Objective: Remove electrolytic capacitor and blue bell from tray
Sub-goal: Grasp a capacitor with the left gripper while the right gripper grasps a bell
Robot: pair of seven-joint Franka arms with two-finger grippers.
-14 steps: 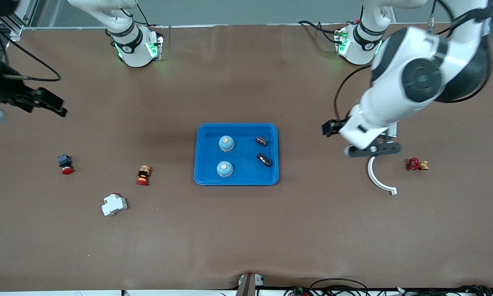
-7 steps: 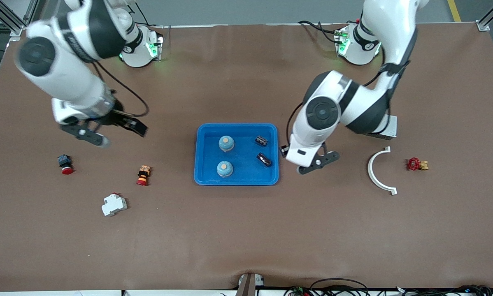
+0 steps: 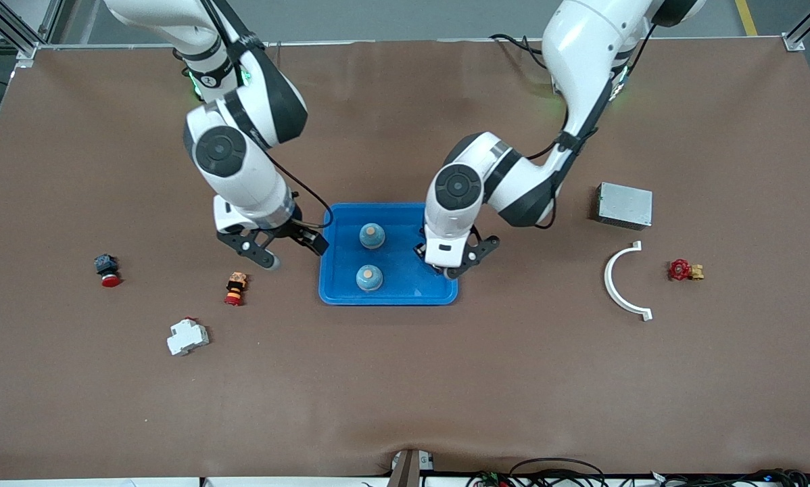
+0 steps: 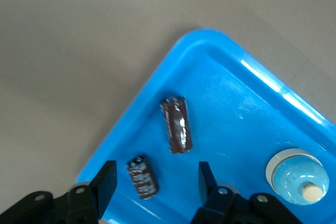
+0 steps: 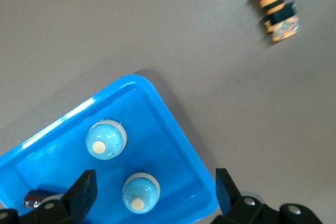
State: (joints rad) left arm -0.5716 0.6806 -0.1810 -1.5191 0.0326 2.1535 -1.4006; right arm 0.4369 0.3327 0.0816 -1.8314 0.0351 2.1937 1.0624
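Observation:
A blue tray (image 3: 388,295) lies mid-table with two light-blue bells (image 3: 372,235) (image 3: 369,277) in it. My left gripper (image 3: 460,262) hangs open over the tray's end toward the left arm and hides the capacitors in the front view. In the left wrist view two dark capacitors (image 4: 176,124) (image 4: 143,177) lie in the tray (image 4: 157,90); my left gripper (image 4: 155,184) straddles one without touching it. My right gripper (image 3: 290,250) is open over the tray's other end. In the right wrist view my right gripper (image 5: 155,190) frames a bell (image 5: 140,193) beside a second bell (image 5: 106,139).
Toward the right arm's end lie an orange-red push button (image 3: 234,289), a black-red button (image 3: 106,269) and a white breaker (image 3: 187,336). Toward the left arm's end are a grey box (image 3: 625,205), a white curved piece (image 3: 646,313) and a red valve (image 3: 682,270).
Both arms have swung in from the table's ends to the blue tray. The left gripper's jaws have narrowed somewhat; the right gripper stays wide open.

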